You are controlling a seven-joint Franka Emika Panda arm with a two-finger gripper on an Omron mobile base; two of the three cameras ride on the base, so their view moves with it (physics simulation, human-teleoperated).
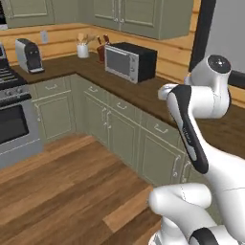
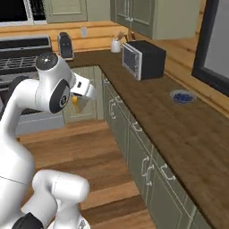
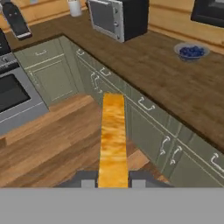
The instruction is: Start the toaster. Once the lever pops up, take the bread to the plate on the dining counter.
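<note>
Bread (image 3: 113,140) right up close, edge-on and pinched between the fingers of my tool (image 3: 113,181) so it won't slip, carried high over the wood floor (image 3: 52,144) beside the cabinet-fronted surface (image 3: 175,87) with its berry bowl (image 3: 191,51), plate not in sight yet.

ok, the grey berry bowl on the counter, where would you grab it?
Grey bowl by its rim, straight down from above: one finger outside the wall, one just inside. It sits upright, likely too wide to span, berries filling the middle. The pincer is shut on the bread, so free that first.
</note>
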